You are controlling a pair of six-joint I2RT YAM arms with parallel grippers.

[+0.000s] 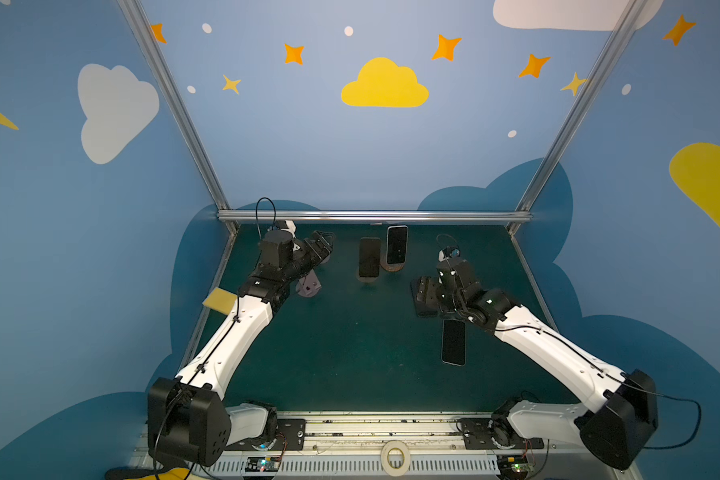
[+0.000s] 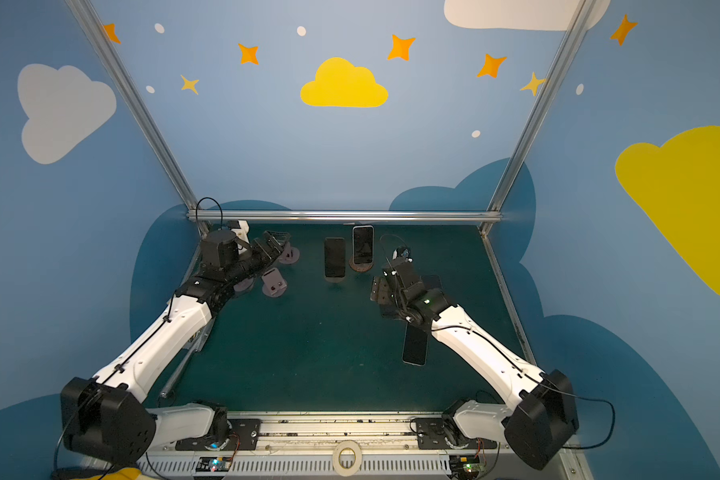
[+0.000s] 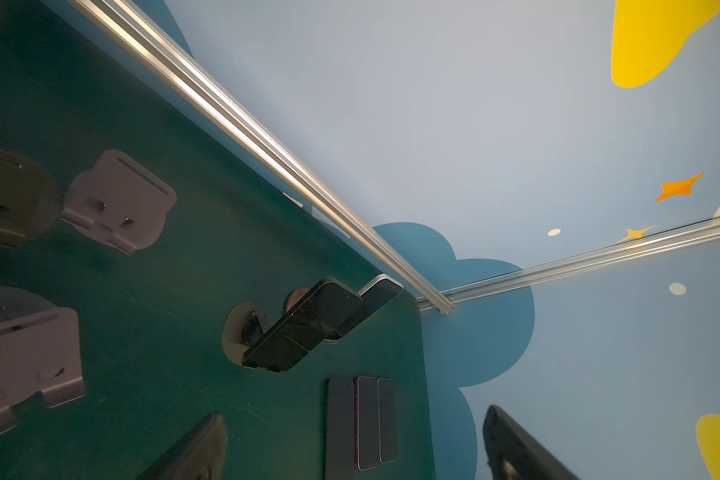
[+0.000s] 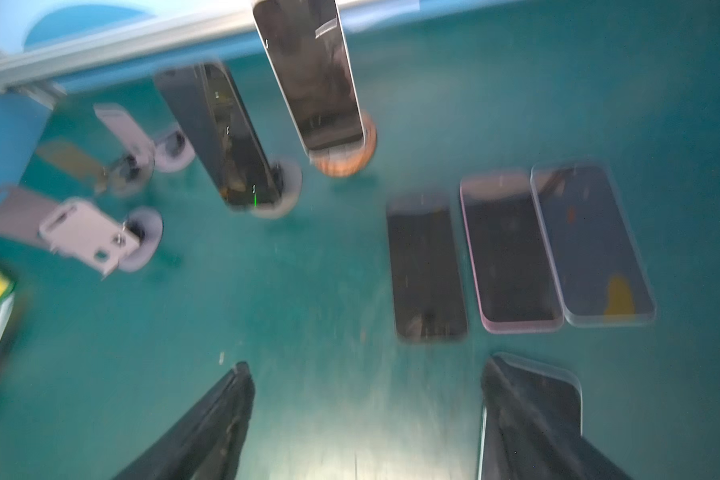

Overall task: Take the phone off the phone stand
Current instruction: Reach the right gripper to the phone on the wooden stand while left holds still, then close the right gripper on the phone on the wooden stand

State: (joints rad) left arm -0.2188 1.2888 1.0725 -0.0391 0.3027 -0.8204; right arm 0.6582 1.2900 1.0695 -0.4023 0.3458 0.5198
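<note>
Two phones (image 1: 396, 244) (image 1: 369, 257) stand on stands near the back rail (image 1: 375, 215); the right gripper (image 4: 366, 419) and the left gripper (image 3: 350, 449) both gape wide, holding nothing.

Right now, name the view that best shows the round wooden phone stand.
The right wrist view: the round wooden phone stand is closest there, though blurred. Both top views show it small, the left wrist view only a sliver behind phones.

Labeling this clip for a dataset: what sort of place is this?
Probably a robot data-collection booth, not a home: aluminium framing around blue cartoon-painted walls, two arms bolted to a rail, and phones on stands on a green tabletop.
</note>
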